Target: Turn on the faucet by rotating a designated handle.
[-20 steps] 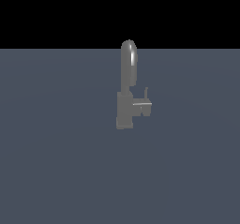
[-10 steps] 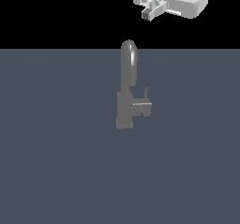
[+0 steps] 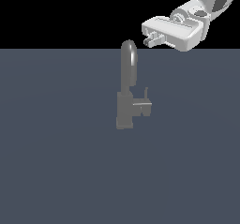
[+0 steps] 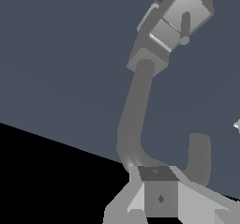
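Observation:
The matte-grey faucet (image 3: 127,92) stands upright in the middle of the exterior view, its arched spout on a blocky base. The handle (image 3: 143,107) sticks out of the base toward the exterior view's right, with a thin upright lever. My gripper (image 3: 151,37) hangs above and to the right of the spout's top, apart from it, with its fingers together and nothing held. In the wrist view the gripper (image 4: 160,200) is close over the spout's arch, and the faucet (image 4: 136,120) stretches away to the base and handle (image 4: 184,27).
The faucet stands on a flat dark blue-grey floor (image 3: 56,162) under a black background. The white arm (image 3: 211,3) enters from the exterior view's upper right corner. Nothing else shows.
The gripper has come down from the top edge of the exterior view to just above and right of the spout. The faucet and handle have not moved.

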Robot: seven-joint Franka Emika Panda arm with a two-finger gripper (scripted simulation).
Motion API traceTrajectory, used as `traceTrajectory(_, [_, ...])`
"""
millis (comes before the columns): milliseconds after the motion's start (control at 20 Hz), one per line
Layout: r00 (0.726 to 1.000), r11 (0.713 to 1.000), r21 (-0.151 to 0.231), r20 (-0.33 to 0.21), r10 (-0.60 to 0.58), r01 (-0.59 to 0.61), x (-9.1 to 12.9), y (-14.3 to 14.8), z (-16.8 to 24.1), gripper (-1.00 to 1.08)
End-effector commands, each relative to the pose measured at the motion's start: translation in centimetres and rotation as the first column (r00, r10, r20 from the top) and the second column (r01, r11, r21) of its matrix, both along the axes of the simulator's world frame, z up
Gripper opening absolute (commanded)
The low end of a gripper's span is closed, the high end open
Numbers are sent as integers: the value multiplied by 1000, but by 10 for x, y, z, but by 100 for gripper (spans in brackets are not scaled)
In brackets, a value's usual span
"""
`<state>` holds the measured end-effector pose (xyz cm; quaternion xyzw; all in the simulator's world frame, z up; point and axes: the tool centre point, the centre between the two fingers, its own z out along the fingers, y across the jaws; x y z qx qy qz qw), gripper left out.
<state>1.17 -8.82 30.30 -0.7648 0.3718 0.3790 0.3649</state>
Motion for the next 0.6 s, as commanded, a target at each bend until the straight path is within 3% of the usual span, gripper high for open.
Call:
traceTrajectory(0, [998, 997, 51, -51, -47, 49, 8, -4, -19, -100])
traceTrajectory(300, [970, 969, 164, -190, -153, 185, 22, -10, -70, -100])
traceTrajectory(550, [930, 929, 231, -298, -216, 290, 28, -10, -109, -100])
